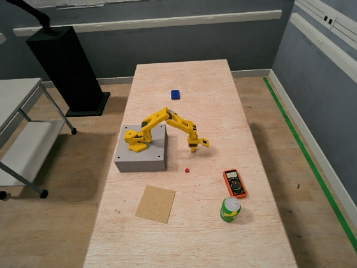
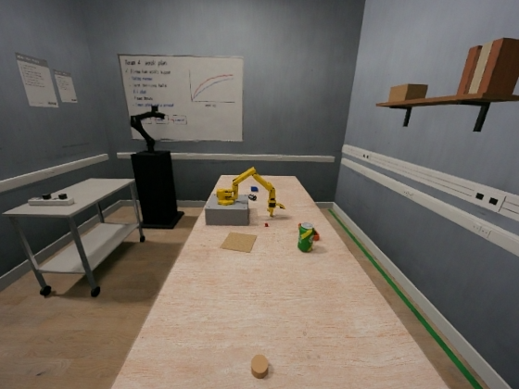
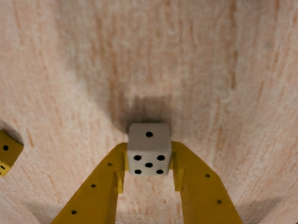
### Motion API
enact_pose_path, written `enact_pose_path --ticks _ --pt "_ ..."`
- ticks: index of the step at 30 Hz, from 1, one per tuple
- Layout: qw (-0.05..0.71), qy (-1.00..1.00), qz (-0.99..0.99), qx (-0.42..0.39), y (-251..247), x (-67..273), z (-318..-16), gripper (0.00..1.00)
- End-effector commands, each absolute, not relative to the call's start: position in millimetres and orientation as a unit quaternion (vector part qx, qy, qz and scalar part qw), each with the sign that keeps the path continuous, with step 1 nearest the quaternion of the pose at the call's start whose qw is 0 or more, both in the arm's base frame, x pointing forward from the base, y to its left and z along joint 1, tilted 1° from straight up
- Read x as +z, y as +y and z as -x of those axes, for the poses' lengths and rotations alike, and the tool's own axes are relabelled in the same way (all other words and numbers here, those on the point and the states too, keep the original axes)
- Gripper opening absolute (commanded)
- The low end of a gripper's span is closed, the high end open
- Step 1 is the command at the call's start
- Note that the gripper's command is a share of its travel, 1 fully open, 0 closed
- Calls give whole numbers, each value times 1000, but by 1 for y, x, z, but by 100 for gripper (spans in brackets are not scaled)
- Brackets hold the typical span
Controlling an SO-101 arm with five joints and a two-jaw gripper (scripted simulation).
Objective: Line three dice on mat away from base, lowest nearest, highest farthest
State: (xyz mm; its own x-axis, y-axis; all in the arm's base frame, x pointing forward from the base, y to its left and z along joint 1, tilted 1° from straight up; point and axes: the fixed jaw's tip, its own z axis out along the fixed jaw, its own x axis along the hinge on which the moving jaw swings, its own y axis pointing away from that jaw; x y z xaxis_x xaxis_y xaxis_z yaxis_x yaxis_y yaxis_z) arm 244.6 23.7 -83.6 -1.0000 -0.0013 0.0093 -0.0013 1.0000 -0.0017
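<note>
My gripper [image 3: 149, 156] is shut on a white die [image 3: 149, 149], which sits between the two yellow fingers at the table surface. One die face shows one pip and the face towards the wrist camera shows five. A yellow die [image 3: 7, 152] lies at the left edge of the wrist view. A small red die [image 1: 187, 170] lies on the table in front of the gripper [image 1: 193, 149], towards the tan mat [image 1: 155, 203]. The mat lies flat near the base block with nothing on it. The white die is hidden by the fingers in the top and exterior views.
The arm stands on a grey block [image 1: 141, 152]. An orange multimeter [image 1: 234, 183] and a green can [image 1: 230, 209] stand to the right of the mat. A blue object [image 1: 174, 94] lies farther along the table. A wooden disc [image 2: 259, 366] sits at the near table end.
</note>
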Motion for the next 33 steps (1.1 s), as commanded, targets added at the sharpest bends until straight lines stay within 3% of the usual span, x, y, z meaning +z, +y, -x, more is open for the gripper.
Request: enact_pose_path --ticks 1,15,33 --pt "3 -1000 -2 0 22 -71 -246 0" --pt "3 -1000 -2 0 21 -42 -245 0" --pt "1 -1000 29 0 6 -41 -249 0"
